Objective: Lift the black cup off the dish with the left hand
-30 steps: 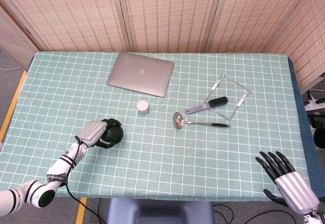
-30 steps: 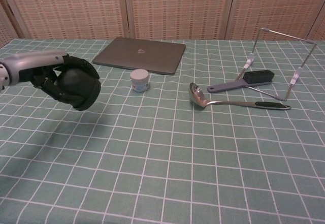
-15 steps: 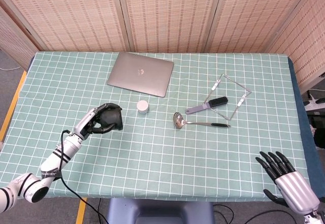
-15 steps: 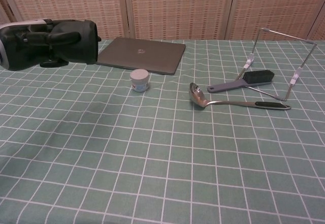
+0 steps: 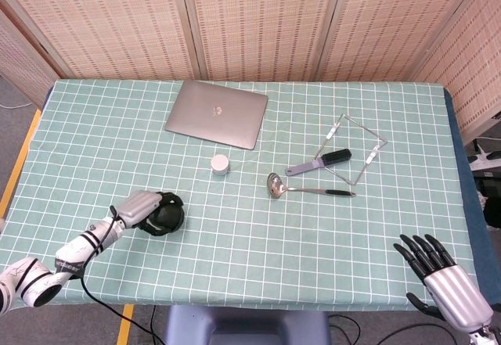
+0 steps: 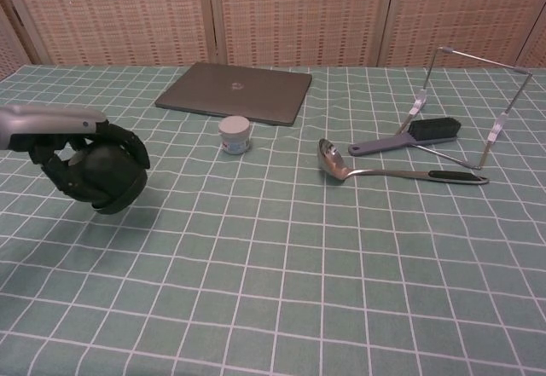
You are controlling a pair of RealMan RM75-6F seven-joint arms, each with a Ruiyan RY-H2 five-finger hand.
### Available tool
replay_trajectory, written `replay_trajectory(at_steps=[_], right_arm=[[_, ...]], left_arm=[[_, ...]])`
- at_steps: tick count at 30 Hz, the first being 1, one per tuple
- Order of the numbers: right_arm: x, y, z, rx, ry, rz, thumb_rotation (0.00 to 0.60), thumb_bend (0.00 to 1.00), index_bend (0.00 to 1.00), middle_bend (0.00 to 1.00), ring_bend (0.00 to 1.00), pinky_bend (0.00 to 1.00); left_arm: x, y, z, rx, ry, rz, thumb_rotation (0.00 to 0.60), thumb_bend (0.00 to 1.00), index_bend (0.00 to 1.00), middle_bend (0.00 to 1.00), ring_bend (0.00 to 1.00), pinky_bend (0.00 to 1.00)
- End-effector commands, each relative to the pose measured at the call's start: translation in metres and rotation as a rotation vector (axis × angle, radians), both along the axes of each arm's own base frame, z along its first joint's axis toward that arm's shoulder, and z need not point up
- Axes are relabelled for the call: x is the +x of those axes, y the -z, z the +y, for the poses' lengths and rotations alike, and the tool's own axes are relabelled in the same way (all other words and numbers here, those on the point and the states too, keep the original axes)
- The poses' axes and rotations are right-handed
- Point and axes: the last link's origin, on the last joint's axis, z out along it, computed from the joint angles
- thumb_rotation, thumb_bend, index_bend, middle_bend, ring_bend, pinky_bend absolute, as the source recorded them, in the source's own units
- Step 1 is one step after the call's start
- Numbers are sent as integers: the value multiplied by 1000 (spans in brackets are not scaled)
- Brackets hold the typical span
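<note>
Left robot hand (image 6: pixel 72 150) wraps my fingers around the black cup (image 6: pixel 109 176), held just above the surface (image 6: pixel 281 257) | no dish visible | cup looks light, rigid, smooth; I judge gripping round its body safest | right robot hand (image 5: pixel 442 278) idle, fingers spread

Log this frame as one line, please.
left hand: holds black cup, above table | right hand: open, idle | dish: not visible

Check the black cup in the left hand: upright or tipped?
Tipped. In the chest view the black cup leans within the left hand's curled fingers, rounded side facing out, held clear of the tablecloth. No dish is visible.
</note>
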Motion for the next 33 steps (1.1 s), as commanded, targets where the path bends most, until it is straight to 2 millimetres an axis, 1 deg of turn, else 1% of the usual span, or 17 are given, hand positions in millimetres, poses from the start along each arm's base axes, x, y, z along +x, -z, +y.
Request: replay_trajectory(at_steps=[1, 4, 9, 11, 14, 17, 19, 23, 29, 33], right_arm=[[0, -2, 0, 0, -2, -1, 600, 175, 0, 0, 0, 0], [0, -3, 1, 1, -1, -1, 600, 175, 0, 0, 0, 0], [-2, -2, -1, 19, 7, 5, 600, 175, 0, 0, 0, 0], [-2, -1, -1, 31, 11, 4, 600, 175, 0, 0, 0, 0], [-3, -1, -2, 32, 15, 6, 600, 175, 0, 0, 0, 0], [-3, 0, -3, 36, 17, 9, 600, 175, 0, 0, 0, 0], [-3, 0, -3, 37, 18, 7, 600, 175, 0, 0, 0, 0], [-5, -1, -5, 33, 25, 7, 600, 175, 0, 0, 0, 0], [-5, 2, -6, 38, 30, 8, 600, 175, 0, 0, 0, 0], [-5, 2, -6, 38, 33, 11, 600, 175, 0, 0, 0, 0]], left_arm=[[-24, 2, 1, 144, 233, 532, 600, 407, 750, 785, 646, 772], [-24, 2, -4, 213, 223, 639, 600, 407, 745, 778, 646, 773], [-8, 0, -10, 311, 198, 751, 600, 408, 744, 777, 646, 782], [-2, 1, -14, 304, 192, 767, 600, 415, 742, 775, 647, 783], [4, 2, -16, 299, 204, 792, 600, 421, 740, 771, 647, 784], [8, 4, -17, 280, 194, 780, 600, 423, 737, 768, 645, 784], [11, 8, -18, 233, 177, 725, 600, 423, 732, 764, 644, 782], [18, 10, -14, 159, 116, 512, 600, 430, 714, 735, 626, 767], [20, 11, -9, 146, 116, 304, 600, 431, 706, 727, 626, 774], [13, 11, -6, 132, 113, 282, 600, 428, 693, 713, 621, 767]])
